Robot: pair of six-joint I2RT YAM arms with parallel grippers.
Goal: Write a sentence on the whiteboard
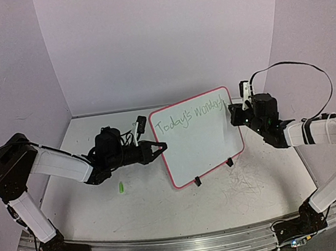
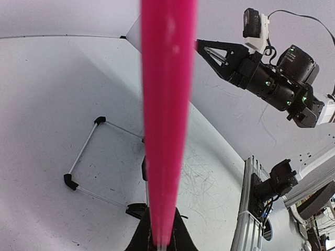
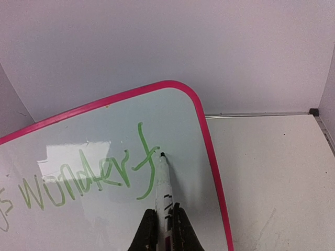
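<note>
The whiteboard [image 1: 197, 135] stands tilted on its black clip feet [image 1: 197, 181] at the table's middle. Its pink rim [image 2: 166, 104] fills the left wrist view as a blurred band. My left gripper [image 1: 157, 146] is shut on the board's left edge, with the rim running between its fingers [image 2: 162, 232]. The green sentence [image 1: 188, 115] reads "Today's wonderf". My right gripper [image 3: 164, 222] is shut on a white marker [image 3: 163, 183]. The marker's dark tip touches the board [image 3: 104, 120] just right of the "f" [image 3: 144, 159]. In the top view the right gripper [image 1: 233, 115] is at the board's right edge.
A small green cap [image 1: 121, 187] lies on the table in front of the left arm. Old scribbles [image 1: 244, 183] mark the tabletop front right. A thin wire stand with black ends [image 2: 84, 157] shows behind the board. Walls close the back and sides.
</note>
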